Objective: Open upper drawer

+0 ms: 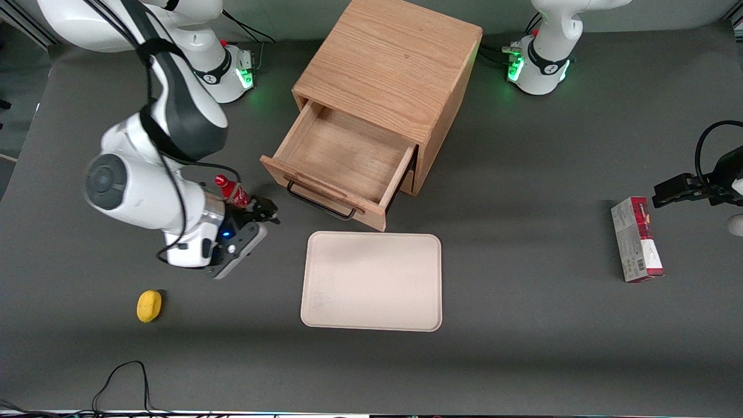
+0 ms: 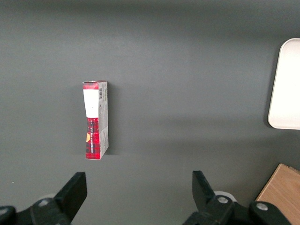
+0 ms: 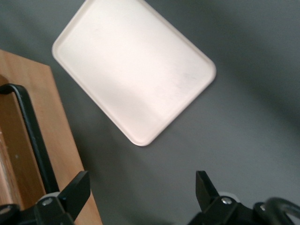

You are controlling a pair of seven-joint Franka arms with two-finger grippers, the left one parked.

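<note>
The upper drawer (image 1: 342, 152) of the oak cabinet (image 1: 395, 58) stands pulled well out, its inside bare. Its black bar handle (image 1: 320, 203) hangs on the flat front. My right gripper (image 1: 264, 213) is open and holds nothing. It hovers low over the table beside the drawer front, toward the working arm's end, apart from the handle. In the right wrist view the gripper (image 3: 140, 192) shows both fingers spread wide, with the drawer front (image 3: 58, 140) and the handle (image 3: 33, 136) close by one finger. The lower drawer is hidden under the upper one.
A beige tray (image 1: 371, 281) lies nearer the front camera than the drawer, also in the right wrist view (image 3: 136, 70). A small red bottle (image 1: 232, 191) stands by my wrist. A yellow object (image 1: 149, 306) lies nearer the camera. A red and white box (image 1: 637, 239) lies toward the parked arm's end.
</note>
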